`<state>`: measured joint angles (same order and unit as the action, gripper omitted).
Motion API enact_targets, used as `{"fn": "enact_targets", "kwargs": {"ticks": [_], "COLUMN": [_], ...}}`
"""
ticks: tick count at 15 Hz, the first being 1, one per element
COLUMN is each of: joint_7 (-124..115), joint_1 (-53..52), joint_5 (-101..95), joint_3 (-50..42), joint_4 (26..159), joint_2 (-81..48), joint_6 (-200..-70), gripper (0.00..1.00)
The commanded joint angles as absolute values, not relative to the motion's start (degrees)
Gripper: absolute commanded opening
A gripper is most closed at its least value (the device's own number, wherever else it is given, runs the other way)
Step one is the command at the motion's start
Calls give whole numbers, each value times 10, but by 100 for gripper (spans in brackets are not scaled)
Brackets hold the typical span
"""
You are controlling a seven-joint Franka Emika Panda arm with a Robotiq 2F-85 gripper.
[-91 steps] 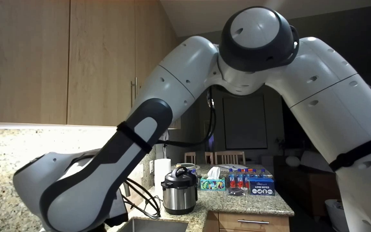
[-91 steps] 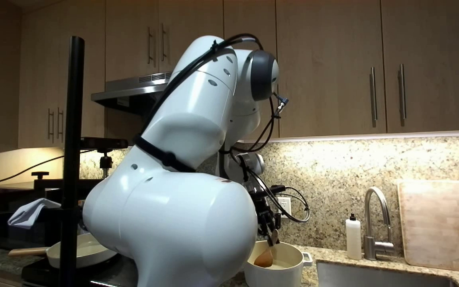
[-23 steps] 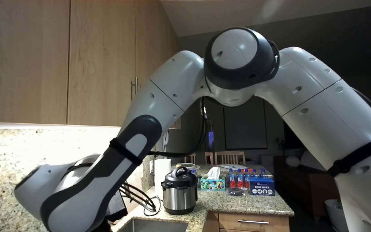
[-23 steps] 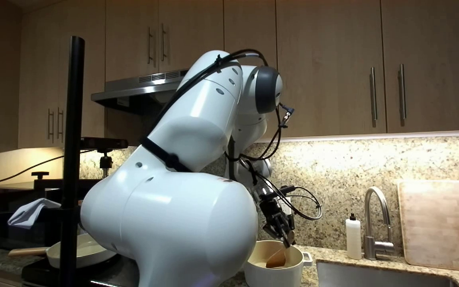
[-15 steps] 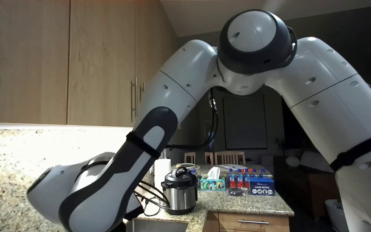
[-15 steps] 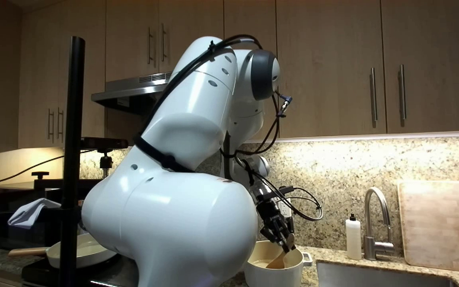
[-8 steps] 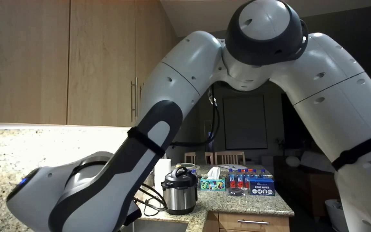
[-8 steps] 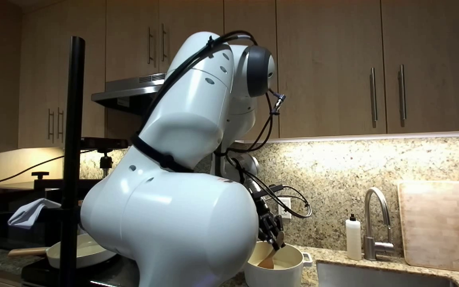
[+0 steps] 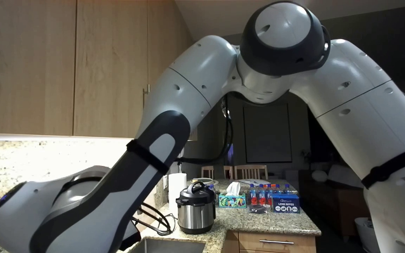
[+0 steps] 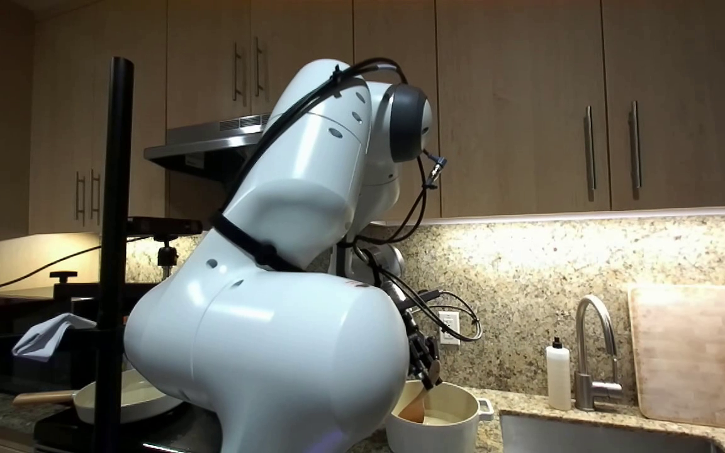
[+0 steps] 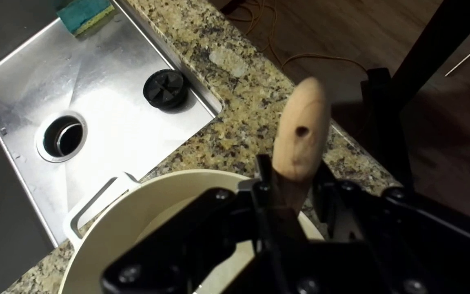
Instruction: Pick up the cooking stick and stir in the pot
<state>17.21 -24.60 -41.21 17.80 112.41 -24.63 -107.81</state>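
"Where's the robot arm [image 9: 202, 77] in an exterior view?"

"Arched from the right edge down to the lower left. A pressure cooker [image 9: 196, 214] stands under the arch, low, near centre."

"In an exterior view I see the claw [image 10: 430, 380], low and right of centre. Holding anything?"

"Yes, it grasps the wooden cooking stick [image 10: 414, 412]; the broad end leans inside the pot [image 10: 435, 437], bottom of frame. Whether it touches the pot's base, I can't tell."

"The wrist view?"

"The fingers [image 11: 263, 171] clench the handle right of centre, its holed tip poking up. Upper left is the sink [image 11: 108, 102], with a round black stopper [image 11: 165, 89] in it."
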Motion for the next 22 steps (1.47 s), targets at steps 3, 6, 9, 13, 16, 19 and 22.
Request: {"fn": "enact_targets", "kwargs": {"ticks": [3, 6, 9, 13, 16, 19, 22], "joint_7": [170, 174, 176, 176, 178, 178, 176], "joint_1": [-233, -221, -205, -183, -173, -176, -183], "joint_5": [-432, -433, -438, -445, -440, -425, -410], "joint_3": [172, 163, 154, 147, 148, 155, 161], "joint_4": [1133, 1152, 1178, 1214, 1231, 1222, 1193], "joint_2": [-248, -237, -224, -203, -191, -194, -214], "joint_6": [-1100, -1116, -1131, -1145, -1148, -1137, -1123], "gripper": [9, 9, 9, 9, 9, 9, 9]}}
